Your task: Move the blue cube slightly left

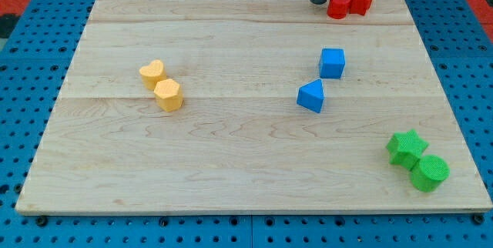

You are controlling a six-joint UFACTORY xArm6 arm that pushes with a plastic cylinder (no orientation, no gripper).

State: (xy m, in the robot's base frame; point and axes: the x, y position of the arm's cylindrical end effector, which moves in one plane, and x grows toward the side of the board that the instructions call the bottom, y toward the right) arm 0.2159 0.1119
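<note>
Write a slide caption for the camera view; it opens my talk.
My tip rests beside the red blocks, far above the blue cube.

No text, label, brand, number or sign can be read anywhere in the camera view. The wooden counter (231,155) shows only bare grain, and the coloured blocks on it have plain, unmarked faces. The blue perforated surface (23,86) around the counter carries no writing either.
</note>
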